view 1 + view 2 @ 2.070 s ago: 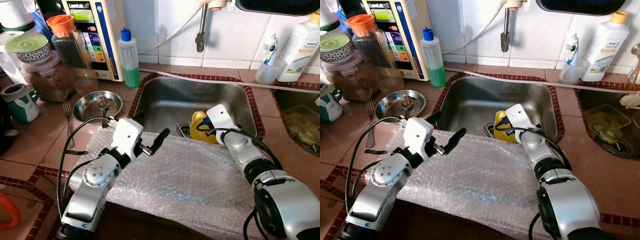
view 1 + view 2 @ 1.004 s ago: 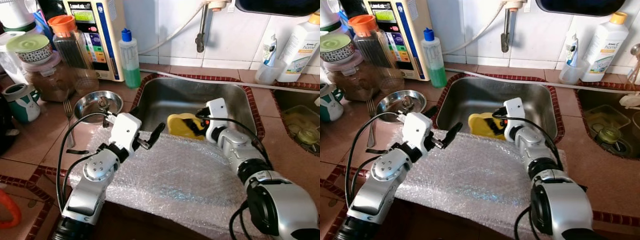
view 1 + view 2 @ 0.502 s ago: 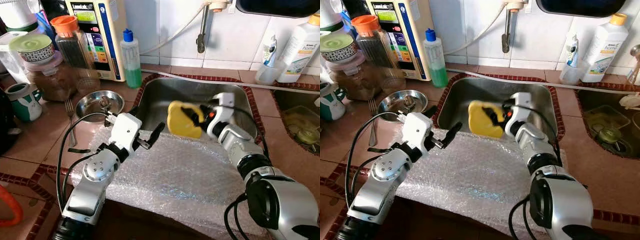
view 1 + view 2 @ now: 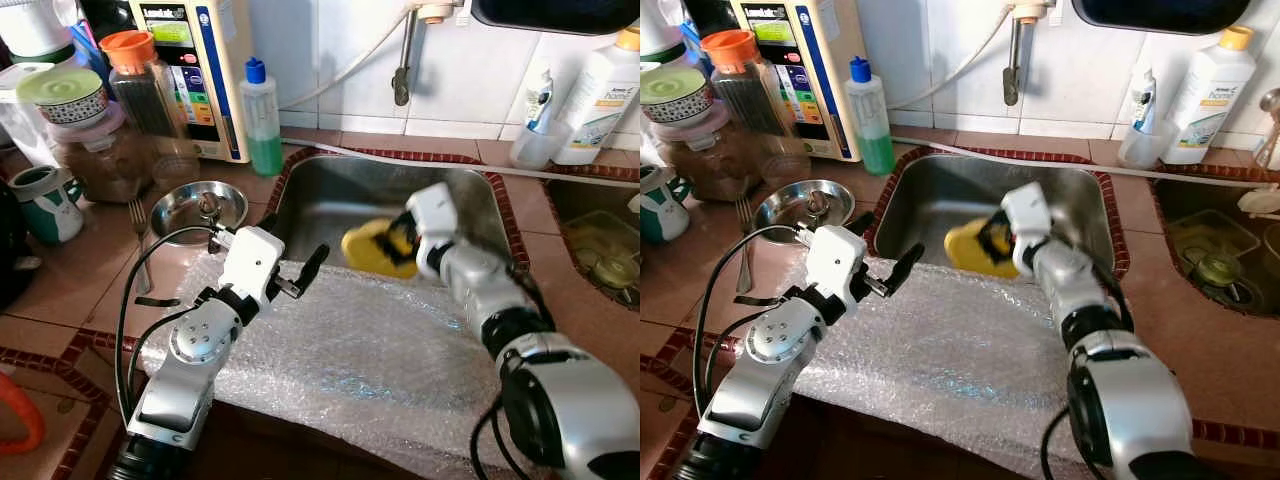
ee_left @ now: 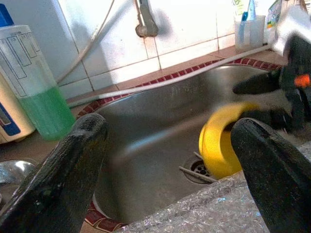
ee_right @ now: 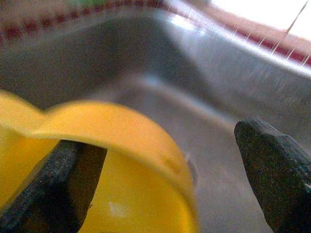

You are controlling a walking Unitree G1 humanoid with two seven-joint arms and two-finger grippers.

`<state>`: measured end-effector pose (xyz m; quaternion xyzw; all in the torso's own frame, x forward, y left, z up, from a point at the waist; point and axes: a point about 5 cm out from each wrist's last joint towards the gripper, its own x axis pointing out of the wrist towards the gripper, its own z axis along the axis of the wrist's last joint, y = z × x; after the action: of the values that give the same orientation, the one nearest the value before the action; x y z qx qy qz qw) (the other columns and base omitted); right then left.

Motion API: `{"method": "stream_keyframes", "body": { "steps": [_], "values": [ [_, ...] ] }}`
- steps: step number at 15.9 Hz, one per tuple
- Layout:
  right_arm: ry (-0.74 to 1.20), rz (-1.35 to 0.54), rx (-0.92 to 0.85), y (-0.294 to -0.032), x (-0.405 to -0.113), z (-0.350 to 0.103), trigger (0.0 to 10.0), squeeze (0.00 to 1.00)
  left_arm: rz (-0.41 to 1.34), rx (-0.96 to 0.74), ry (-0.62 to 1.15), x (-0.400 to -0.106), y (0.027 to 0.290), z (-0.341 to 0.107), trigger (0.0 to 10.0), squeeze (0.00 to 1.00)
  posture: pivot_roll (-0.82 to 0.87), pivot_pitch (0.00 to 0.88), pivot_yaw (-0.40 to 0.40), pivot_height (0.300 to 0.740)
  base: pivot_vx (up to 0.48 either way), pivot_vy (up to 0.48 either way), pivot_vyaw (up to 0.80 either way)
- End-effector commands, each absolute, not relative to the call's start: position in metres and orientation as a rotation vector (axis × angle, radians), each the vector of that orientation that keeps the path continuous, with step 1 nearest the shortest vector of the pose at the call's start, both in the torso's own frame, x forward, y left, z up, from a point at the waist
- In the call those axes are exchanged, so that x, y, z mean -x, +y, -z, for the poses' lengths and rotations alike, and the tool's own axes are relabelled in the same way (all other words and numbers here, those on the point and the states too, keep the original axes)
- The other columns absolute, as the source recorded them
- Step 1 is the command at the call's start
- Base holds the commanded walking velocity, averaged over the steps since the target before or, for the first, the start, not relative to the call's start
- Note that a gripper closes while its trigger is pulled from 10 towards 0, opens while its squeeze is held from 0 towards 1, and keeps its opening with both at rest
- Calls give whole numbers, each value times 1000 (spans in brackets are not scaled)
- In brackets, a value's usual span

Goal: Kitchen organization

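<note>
Right gripper [image 4: 992,238]: yours is open wide about the rim of the round yellow plastic bowl [image 4: 375,249]; one finger sits inside its rim.
Bowl: lifted over the steel sink basin [image 4: 330,200], by the bubble-wrap sheet [image 4: 360,350].
Left gripper [image 4: 292,262]: your fingers spread wide, empty, above the sheet.

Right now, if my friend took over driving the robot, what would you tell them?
Right gripper: its fingers look spread around the rim of the yellow bowl, which is above the steel sink, near its front edge; they are not closed on it.
Left gripper: open, holding nothing, above the bubble wrap sheet spread on the counter in front of the sink.
Done: the bowl is off the sink floor.
Left: probably bring it over and set it down on the bubble wrap. Go gently, since it might slip.
</note>
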<state>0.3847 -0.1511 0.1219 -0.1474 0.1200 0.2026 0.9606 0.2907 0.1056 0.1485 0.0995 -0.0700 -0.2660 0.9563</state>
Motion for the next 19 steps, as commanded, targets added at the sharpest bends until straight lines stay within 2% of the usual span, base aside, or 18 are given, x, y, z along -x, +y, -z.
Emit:
{"method": "stream_keyframes", "body": {
  "steps": [1,2,3,4,6,7,9,10,12,13,14,15,16,17,18,19],
  "values": [
    [248,-405,361,-152,-387,-125,10000,1000,529,-212,-136,-291,108,-147,10000,1000,101,22,51,740,0,0,0],
    [276,-432,385,-151,-385,-122,10000,1000,527,-215,-136,-291,109,-147,10000,945,102,22,51,740,0,0,0],
    [286,-490,446,-148,-384,-120,10000,1000,525,-218,-134,-291,109,-147,10000,0,101,23,50,740,0,0,0],
    [319,-521,340,-146,-384,-122,10000,1000,523,-221,-133,-291,109,-147,10000,0,100,22,51,740,0,0,0],
    [261,-459,463,-152,-390,-133,10000,1000,522,-226,-133,-292,109,-146,10000,0,96,22,52,740,0,0,0],
    [215,-418,626,-155,-392,-137,10000,1000,521,-227,-132,-292,108,-146,10000,0,97,22,50,740,0,0,0],
    [46,-297,528,-159,-400,-164,10000,1000,504,-234,-136,-293,109,-147,10000,0,93,29,50,740,0,0,0],
    [18,-294,370,-160,-401,-170,10000,1000,497,-237,-138,-294,110,-147,10000,0,93,28,50,740,0,0,0],
    [26,-319,361,-161,-399,-168,10000,969,485,-239,-134,-295,112,-147,10000,0,94,26,49,740,0,0,0],
    [26,-294,378,-163,-399,-165,10000,690,487,-241,-135,-294,112,-146,10000,0,95,25,48,740,0,0,0],
    [27,-283,377,-163,-398,-164,10000,686,485,-243,-136,-294,112,-146,10000,0,94,26,48,740,0,0,0],
    [35,-290,373,-163,-398,-162,10000,490,481,-245,-138,-295,112,-147,10000,0,93,27,47,740,0,0,0],
    [104,-340,392,-162,-396,-153,10000,224,478,-245,-137,-295,112,-147,10000,0,93,27,47,740,0,0,0],
    [223,-453,461,-158,-390,-136,10000,47,477,-246,-136,-295,112,-146,10000,0,92,26,47,740,0,0,0],
    [258,-514,554,-157,-386,-129,10000,0,477,-246,-136,-295,112,-146,10000,0,92,26,46,740,0,0,0],
    [251,-497,552,-159,-387,-130,10000,0,476,-246,-136,-295,113,-146,10000,0,93,27,45,740,0,0,0]
  ]
}}
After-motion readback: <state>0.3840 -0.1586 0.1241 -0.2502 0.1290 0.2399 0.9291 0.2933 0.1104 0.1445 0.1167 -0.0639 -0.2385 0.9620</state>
